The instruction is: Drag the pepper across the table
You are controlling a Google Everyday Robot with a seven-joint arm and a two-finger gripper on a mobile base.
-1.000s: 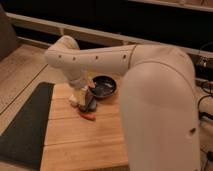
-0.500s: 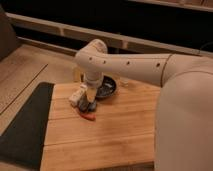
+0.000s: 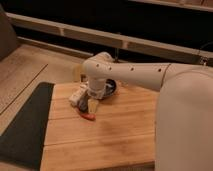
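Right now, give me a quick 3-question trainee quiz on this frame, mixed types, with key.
1. True or false: the pepper lies inside the dark bowl.
2. Where is the gripper? A) inside the bowl B) right by the pepper C) out of view
3. Fill in: beside the table lies a dark grey ____.
Key: 1 false, it lies on the table; 2 B; 3 mat.

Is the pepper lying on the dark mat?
No, the pepper lies on the wooden table, right of the mat, with the pincer close by it.
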